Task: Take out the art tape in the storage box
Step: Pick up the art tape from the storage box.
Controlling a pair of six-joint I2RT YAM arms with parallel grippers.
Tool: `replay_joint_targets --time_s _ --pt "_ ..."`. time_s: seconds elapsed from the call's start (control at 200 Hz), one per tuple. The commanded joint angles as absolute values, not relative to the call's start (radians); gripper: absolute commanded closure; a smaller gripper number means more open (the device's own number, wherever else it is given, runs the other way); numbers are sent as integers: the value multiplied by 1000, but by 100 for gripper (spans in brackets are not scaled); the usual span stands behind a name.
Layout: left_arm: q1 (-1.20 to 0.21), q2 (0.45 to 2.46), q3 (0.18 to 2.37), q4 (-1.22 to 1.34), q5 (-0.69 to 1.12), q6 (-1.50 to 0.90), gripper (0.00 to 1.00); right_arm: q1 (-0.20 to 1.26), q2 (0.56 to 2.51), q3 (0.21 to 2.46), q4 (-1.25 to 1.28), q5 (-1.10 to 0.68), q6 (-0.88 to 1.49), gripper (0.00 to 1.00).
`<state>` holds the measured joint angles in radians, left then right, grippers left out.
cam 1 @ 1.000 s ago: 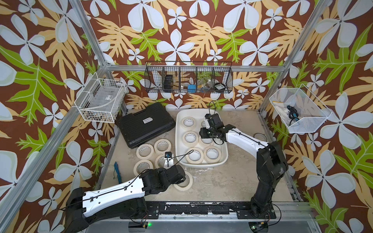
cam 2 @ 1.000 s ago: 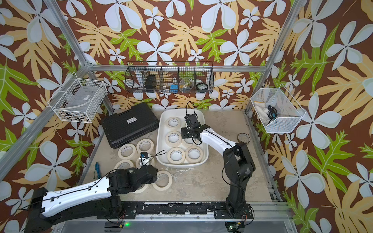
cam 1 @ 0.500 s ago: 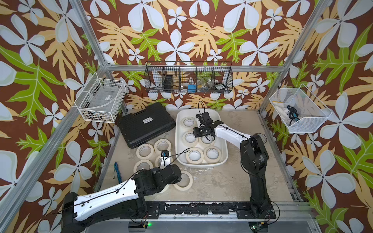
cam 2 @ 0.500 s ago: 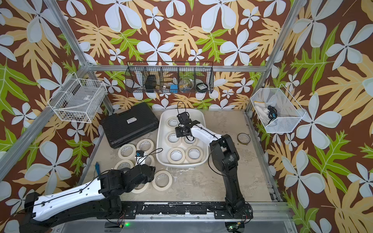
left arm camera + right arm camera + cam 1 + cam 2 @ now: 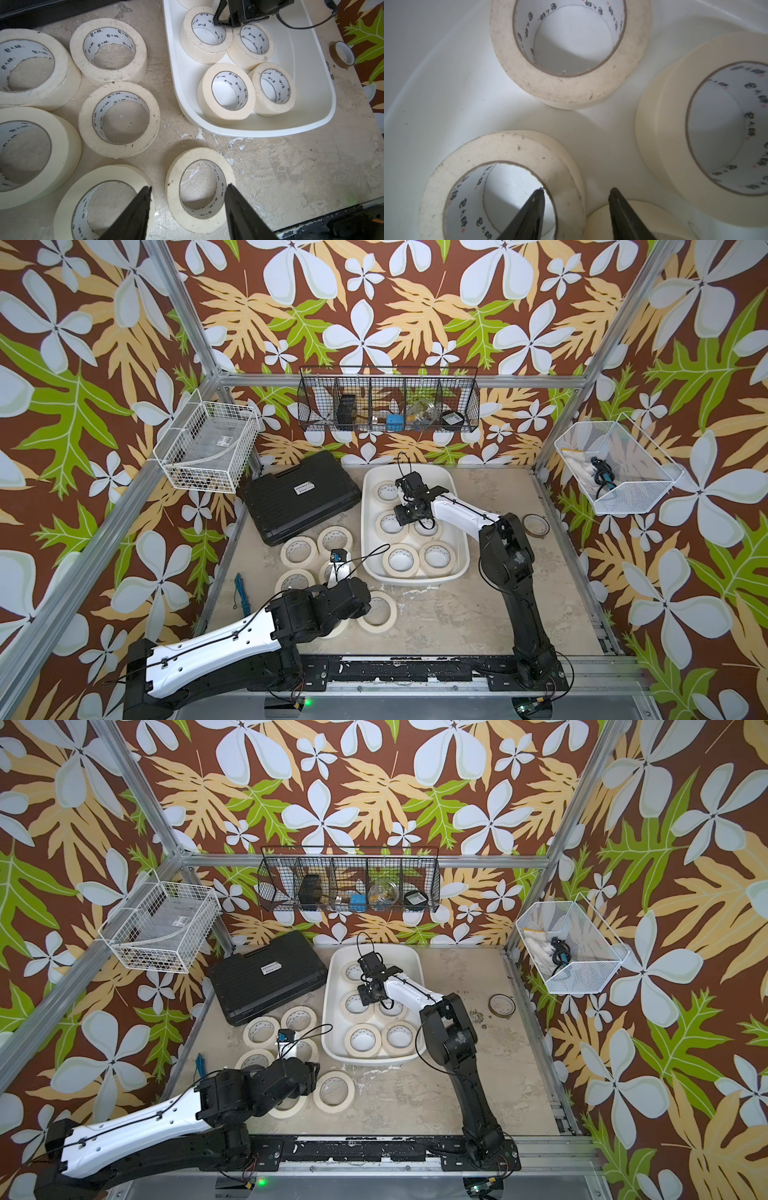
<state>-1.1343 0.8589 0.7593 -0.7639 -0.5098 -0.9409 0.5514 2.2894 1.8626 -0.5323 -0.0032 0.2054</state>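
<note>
Right gripper apart over a tape roll in the box, left gripper apart above loose rolls near the bench left edge

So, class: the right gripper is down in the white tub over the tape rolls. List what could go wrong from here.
1. The right gripper is open astride the wall of one roll, and its outer finger seems to sit over a neighbouring roll; closing might pinch or drag both.
2. Tape rolls on the table crowd the space beside the storage box, so a roll set down there could land on another.
</note>
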Motion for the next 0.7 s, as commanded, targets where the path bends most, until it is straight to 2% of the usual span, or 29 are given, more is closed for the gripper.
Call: replay_joint_targets --time_s 0.0,0.135,0.385,0.55,0.691 --pt "-1134 868 770 -774 -502 -929 38 552 2305 1879 -556 -9 192 48" --pt "-1134 881 783 -774 -507 -922 36 553 2315 1882 -558 -15 195 54" --pt "-1134 909 827 -777 -532 -908 33 552 2281 1884 -582 -4 195 81" --pt "-1134 929 848 -778 -544 -899 33 552 2207 1866 -610 14 201 89" --pt "-1133 950 867 -770 -568 -893 31 553 2098 1810 -612 43 215 92"
